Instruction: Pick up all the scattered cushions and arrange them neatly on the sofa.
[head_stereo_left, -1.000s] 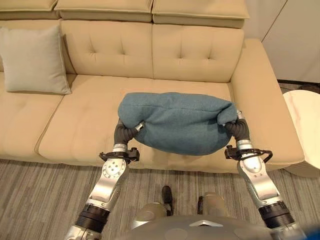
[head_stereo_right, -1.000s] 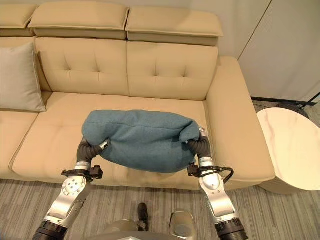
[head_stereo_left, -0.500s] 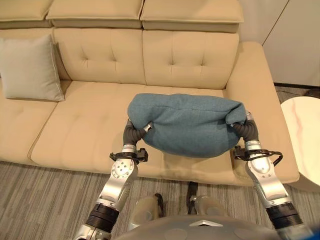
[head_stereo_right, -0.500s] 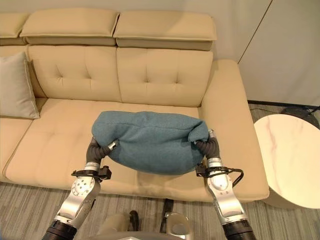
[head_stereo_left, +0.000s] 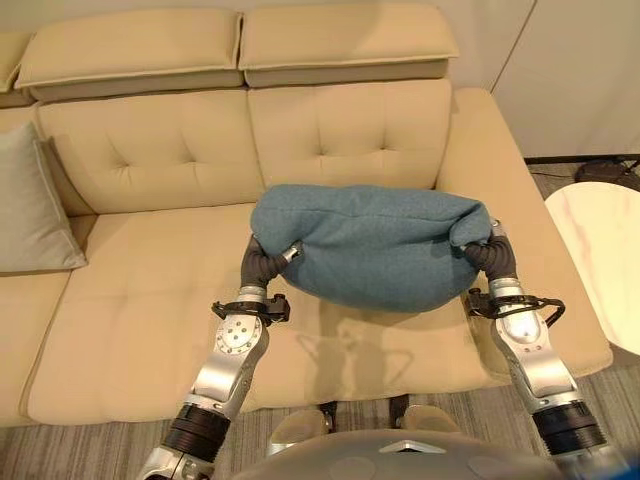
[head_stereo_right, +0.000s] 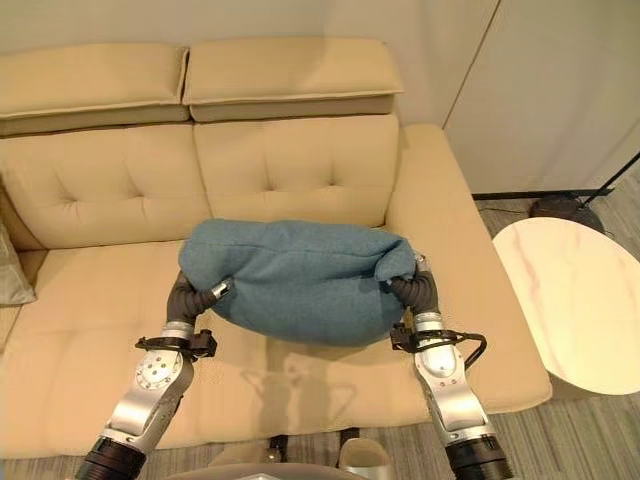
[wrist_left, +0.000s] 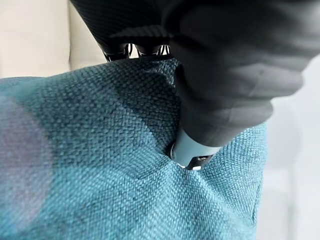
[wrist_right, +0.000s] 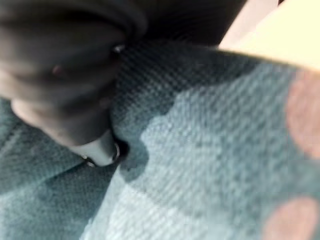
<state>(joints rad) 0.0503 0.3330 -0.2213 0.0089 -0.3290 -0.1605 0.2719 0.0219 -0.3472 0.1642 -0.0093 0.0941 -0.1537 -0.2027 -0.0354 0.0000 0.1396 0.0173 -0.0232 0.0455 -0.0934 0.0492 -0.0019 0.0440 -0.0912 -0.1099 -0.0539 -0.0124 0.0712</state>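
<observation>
A teal cushion (head_stereo_left: 375, 245) hangs above the right seat of the beige sofa (head_stereo_left: 140, 310), held at both ends. My left hand (head_stereo_left: 266, 264) grips its left end and my right hand (head_stereo_left: 486, 252) grips its right end. In the left wrist view the thumb (wrist_left: 192, 151) digs into the teal cloth (wrist_left: 100, 165), with the other fingers curled over the edge. The right wrist view shows the same pinch, the right hand's thumb (wrist_right: 97, 150) pressed into the cushion (wrist_right: 200, 150). A light grey cushion (head_stereo_left: 30, 205) leans upright against the sofa back at the far left.
A round white marble side table (head_stereo_right: 565, 300) stands just right of the sofa's armrest (head_stereo_left: 510, 180). Striped grey carpet (head_stereo_left: 90, 458) runs along the sofa's front edge. The seat under the teal cushion and to its left is bare.
The camera has moved closer to the sofa and turned right, so the grey cushion has slid to the left edge. Both hands still hold the teal cushion the same way.
</observation>
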